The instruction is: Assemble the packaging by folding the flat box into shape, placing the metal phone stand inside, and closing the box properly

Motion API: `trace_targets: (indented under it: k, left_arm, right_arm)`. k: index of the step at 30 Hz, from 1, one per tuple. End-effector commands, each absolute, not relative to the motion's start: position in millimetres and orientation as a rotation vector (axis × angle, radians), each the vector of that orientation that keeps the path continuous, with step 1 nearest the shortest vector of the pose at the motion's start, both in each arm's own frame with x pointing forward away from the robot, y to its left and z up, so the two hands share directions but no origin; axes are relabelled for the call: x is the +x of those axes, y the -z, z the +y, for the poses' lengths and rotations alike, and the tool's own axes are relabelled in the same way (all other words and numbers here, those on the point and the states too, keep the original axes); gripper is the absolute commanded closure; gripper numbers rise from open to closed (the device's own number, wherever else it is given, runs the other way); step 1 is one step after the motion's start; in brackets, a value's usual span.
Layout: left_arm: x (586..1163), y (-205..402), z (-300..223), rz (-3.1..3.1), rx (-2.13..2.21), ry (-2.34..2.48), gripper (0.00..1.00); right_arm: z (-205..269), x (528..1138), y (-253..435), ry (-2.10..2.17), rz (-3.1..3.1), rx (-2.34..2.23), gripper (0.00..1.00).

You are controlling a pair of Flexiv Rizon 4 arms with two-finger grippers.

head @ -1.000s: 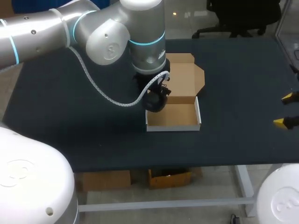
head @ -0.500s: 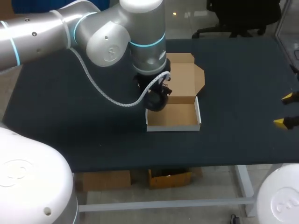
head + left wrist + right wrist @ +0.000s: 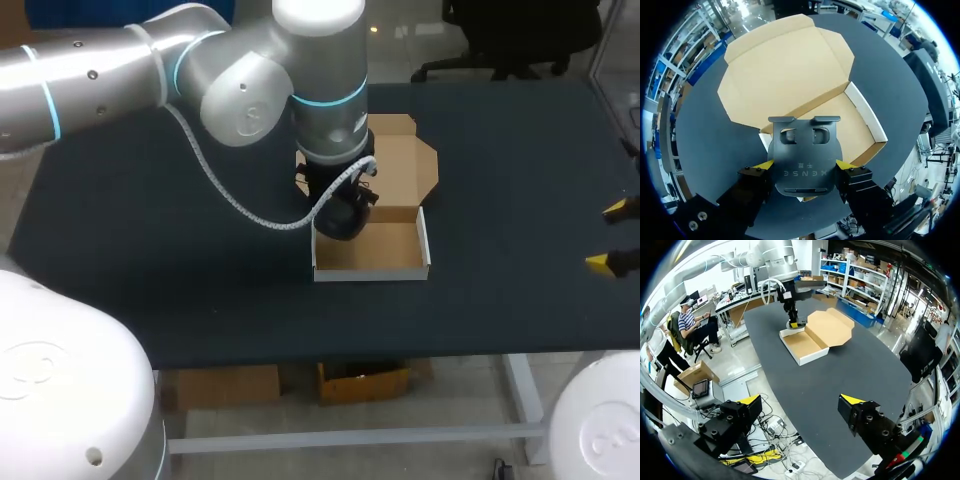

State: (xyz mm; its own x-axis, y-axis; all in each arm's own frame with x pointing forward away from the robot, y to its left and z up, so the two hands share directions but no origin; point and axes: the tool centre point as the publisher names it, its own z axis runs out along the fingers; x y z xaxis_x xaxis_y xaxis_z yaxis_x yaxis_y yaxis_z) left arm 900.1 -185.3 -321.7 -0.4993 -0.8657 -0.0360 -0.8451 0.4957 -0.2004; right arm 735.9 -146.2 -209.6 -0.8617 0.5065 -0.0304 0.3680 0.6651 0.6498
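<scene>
Left arm has shifted a little toward the right over the last second, so my left fingers point(image 3: 754, 187) now sit over the rear left part of the tray, not over its left wall. They're clamped on the dark flat metal phone stand point(image 3: 803, 150), one yellow tip on each side edge. The stand is held roughly flat above the open brown cardboard box with white outer walls point(image 3: 425, 245), not yet touching it as far as I can tell.

My read:
- Folding is done. The tray is formed, and the brown lid flap point(image 3: 400, 165) lies open and flat on the black table point(image 3: 520, 170) behind it.
- I'm mid-placement. Next comes lowering the stand and letting go, then closing the lid.
- Risk: the stand is close to the left wall and hinge line and could catch the rim going down.

View differences:
- The head view hides the stand and my left fingertips under the wrist. It only shows a dark mass over the tray corner.
- The left wrist view gives the grip and the stand's alignment to the tray, but not its height.
- The right wrist view shows the box from the side and far off, with the stand clearly above the rim.

My right fingers point(image 3: 860, 412) are spread wide and empty, parked at the table's right edge, well apart from the box.
</scene>
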Motion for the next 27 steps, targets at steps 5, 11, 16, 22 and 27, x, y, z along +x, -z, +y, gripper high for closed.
trace_targets:
  k: [5,11,16,22,27]
  left_arm:
    - [896.1,329.3,-200.4,2.586,-1.501,0.233,1.0]
    - [894.9,334.8,-209.9,2.573,-1.485,0.254,1.0]
    - [895.0,345.0,-214.2,2.581,-1.465,0.264,1.0]
    - [895.6,355.0,-222.7,2.601,-1.432,0.245,1.0]
    - [896.4,361.5,-229.5,2.621,-1.409,0.232,1.0]
  right_arm:
    - [-147.0,735.2,209.0,-0.98,2.67,0.708,0.0]
    - [-147.0,735.2,209.0,-0.98,2.67,0.708,0.0]
    - [-147.0,735.2,209.0,-0.98,2.67,0.708,0.0]
    - [-147.0,735.2,209.0,-0.98,2.67,0.708,0.0]
    - [-147.0,735.2,209.0,-0.98,2.67,0.708,0.0]
